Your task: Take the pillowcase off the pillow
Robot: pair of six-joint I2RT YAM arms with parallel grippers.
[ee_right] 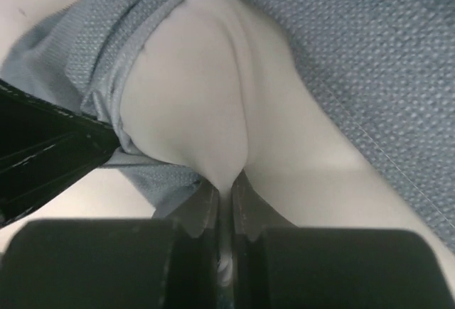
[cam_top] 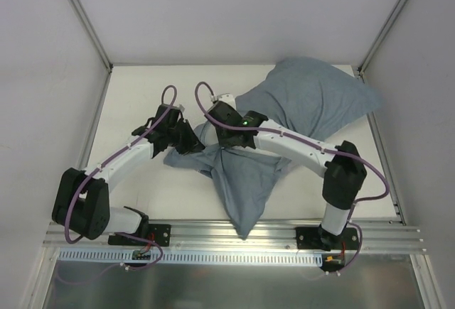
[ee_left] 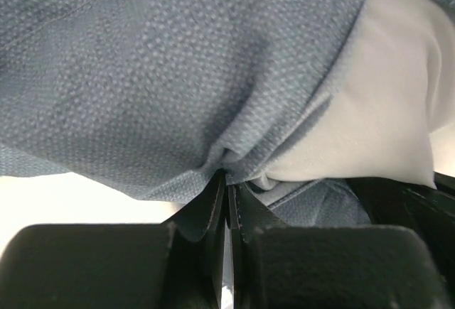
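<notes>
On the table, toward its right half, the pillowcase lies with the pillow mostly inside it, and a limp, empty part of the cloth stretches toward the near edge. Both arms meet at the mouth of the case, near the middle of the table.

Our left gripper is completely closed, with a fold of the grey-blue cloth near the hem pinched between its jaws. Our right gripper is closed too, on a small pinch of the white pillow corner that comes out of the opening.

We judge the case to be thin, light and floppy. It will stretch and wrinkle before it slides, so the hem is the right place to hold it. The pillow looks soft and plump. Its cover gives under the jaws, so a shallow pinch may slip out when we pull the two apart.
</notes>
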